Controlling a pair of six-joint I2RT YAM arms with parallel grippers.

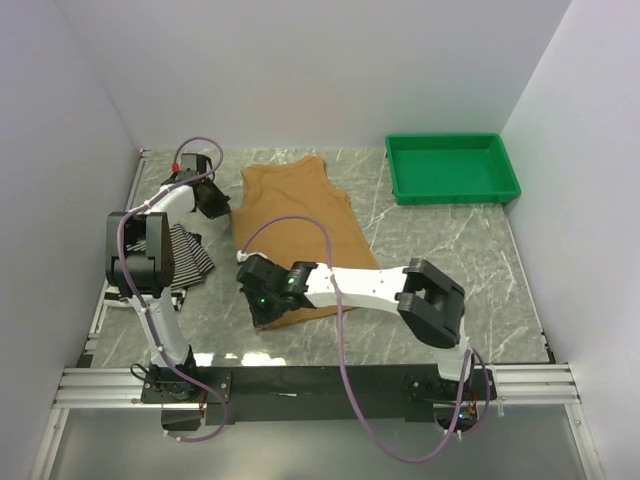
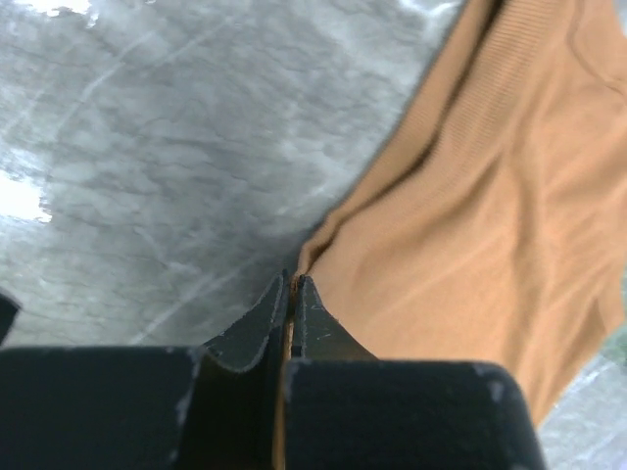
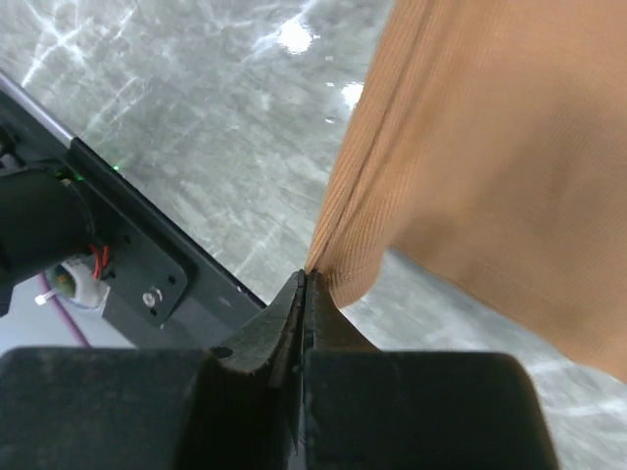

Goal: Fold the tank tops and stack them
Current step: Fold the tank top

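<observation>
Left tool [image 2: 292,289] and right tool [image 3: 302,284] are each pinching shut on an edge of the tan tank top [image 1: 300,215], which is lying on the counter [image 1: 440,250]. Its cloth is lying mostly flat between the pinches. Edge corners are judged the soundest holds.

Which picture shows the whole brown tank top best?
The top view: the plain tan-brown cloth tank top lies spread out there, mostly visible. The wrist views show only edges pinched by the left gripper and right gripper.
</observation>
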